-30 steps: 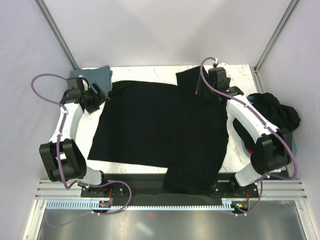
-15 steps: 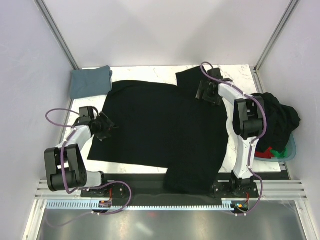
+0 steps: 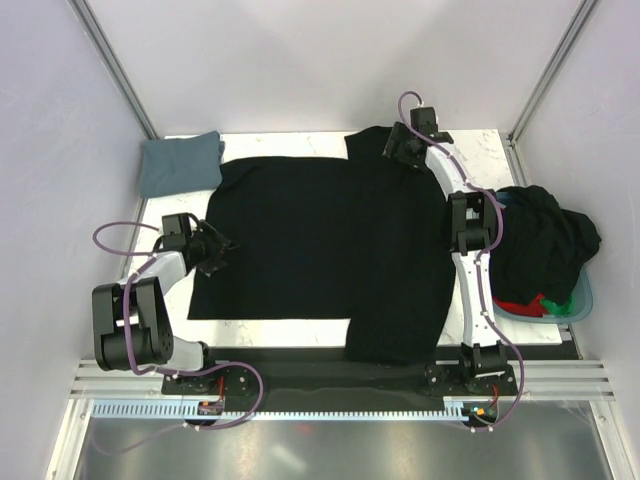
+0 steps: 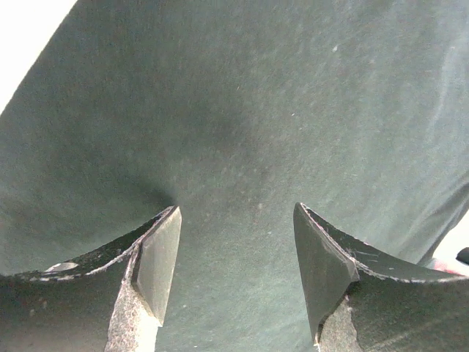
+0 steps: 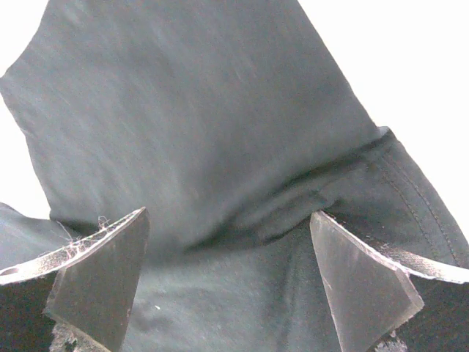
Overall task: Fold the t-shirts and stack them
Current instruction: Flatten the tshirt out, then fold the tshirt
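A black t-shirt (image 3: pixel 320 245) lies spread flat on the white marble table (image 3: pixel 290 142); one sleeve hangs over the near edge. My left gripper (image 3: pixel 214 248) is open and low over the shirt's left edge. In the left wrist view its jaws (image 4: pixel 236 271) stand wide apart on dark fabric (image 4: pixel 242 132). My right gripper (image 3: pixel 396 150) is open at the shirt's far right sleeve. In the right wrist view it (image 5: pixel 229 286) straddles a wrinkled seam of the sleeve (image 5: pixel 220 132). A folded grey-blue shirt (image 3: pixel 180 162) lies at the far left corner.
A blue basket (image 3: pixel 585 290) heaped with dark and red clothes (image 3: pixel 545 235) stands on the table's right side. Bare tabletop shows beside the sleeve (image 5: pixel 410 59). Metal frame posts (image 3: pixel 115 65) rise at the back corners.
My right arm has reached out to the far sleeve. My left gripper came down from the far left to the shirt's left edge. The shirt has shifted right and lies squarer.
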Controlling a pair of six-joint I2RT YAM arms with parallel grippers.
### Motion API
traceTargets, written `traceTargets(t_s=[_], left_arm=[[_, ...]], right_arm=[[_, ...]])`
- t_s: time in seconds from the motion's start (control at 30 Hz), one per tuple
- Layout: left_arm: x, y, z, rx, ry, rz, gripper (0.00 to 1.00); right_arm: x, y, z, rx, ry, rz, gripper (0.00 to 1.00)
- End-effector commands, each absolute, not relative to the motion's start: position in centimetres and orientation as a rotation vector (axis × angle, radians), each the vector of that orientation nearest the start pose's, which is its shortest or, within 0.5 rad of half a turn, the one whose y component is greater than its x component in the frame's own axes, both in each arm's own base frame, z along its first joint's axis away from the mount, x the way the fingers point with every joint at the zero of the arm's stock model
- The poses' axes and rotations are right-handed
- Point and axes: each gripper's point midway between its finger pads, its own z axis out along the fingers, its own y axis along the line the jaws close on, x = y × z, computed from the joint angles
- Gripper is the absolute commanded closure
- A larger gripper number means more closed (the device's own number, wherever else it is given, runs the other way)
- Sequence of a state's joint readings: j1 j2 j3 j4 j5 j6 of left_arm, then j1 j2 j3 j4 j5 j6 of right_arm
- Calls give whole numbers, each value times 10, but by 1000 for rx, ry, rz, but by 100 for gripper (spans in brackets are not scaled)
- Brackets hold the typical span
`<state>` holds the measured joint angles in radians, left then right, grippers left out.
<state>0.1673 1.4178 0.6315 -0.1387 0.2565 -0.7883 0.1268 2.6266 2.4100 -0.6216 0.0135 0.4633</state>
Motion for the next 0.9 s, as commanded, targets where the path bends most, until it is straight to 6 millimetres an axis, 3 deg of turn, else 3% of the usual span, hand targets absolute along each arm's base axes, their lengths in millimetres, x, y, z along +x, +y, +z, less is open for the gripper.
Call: traceTargets(t_s=[0.0,0.07,0.1,0.17,0.27,0.3,0.33,0.4,0.43,0.47,0.5,0.53,0.57,0.6,0.63,0.67,0.7,0.73,0.77,0.8,0.83,0.87], left_arm=[[341,-27,51,-1063,2230,-635,30],[344,-30,56,-1035,2228,-636,30],[347,-32,60,-1019,2224,-639,30],[349,-33,63,-1002,2225,-642,31],[345,-29,73,-992,2216,-603,32],[344,-17,85,-1003,2160,-532,33],[332,-10,83,-1055,2174,-470,34],[319,8,90,-1091,2116,-348,33],[312,13,106,-1086,2060,-320,32],[305,17,108,-1096,2049,-293,32],[299,22,109,-1111,2036,-261,31],[289,22,112,-1114,2034,-253,33],[284,22,109,-1126,2042,-245,34],[276,22,102,-1141,2054,-233,35],[271,22,97,-1156,2061,-226,35],[262,21,90,-1174,2080,-212,35],[252,21,79,-1204,2103,-193,35],[247,18,73,-1228,2114,-202,36],[242,15,71,-1240,2116,-220,37],[233,11,58,-1270,2140,-231,37],[230,9,54,-1293,2143,-246,39],[224,6,47,-1302,2168,-247,42]], right_arm=[[658,110,19,426,2329,372,2],[673,112,22,435,2260,397,2],[687,115,34,426,2183,426,2],[697,122,48,408,2126,482,2],[708,127,102,362,2006,530,2],[707,129,113,337,1983,547,2],[705,130,146,313,1937,560,2],[698,132,170,285,1919,572,2],[692,132,205,265,1876,575,2],[687,129,220,268,1866,571,2],[678,126,218,287,1899,558,2],[665,121,257,295,1853,542,2],[653,117,245,323,1895,523,2],[642,114,250,347,1904,509,2],[622,107,289,362,1851,494,2],[603,102,261,405,1921,473,2],[587,102,260,423,1936,466,2],[561,101,291,422,1897,485,2],[538,97,254,484,1977,457,2],[519,99,246,505,2007,462,2],[495,98,263,510,1984,484,2],[469,102,225,540,2075,491,2]])
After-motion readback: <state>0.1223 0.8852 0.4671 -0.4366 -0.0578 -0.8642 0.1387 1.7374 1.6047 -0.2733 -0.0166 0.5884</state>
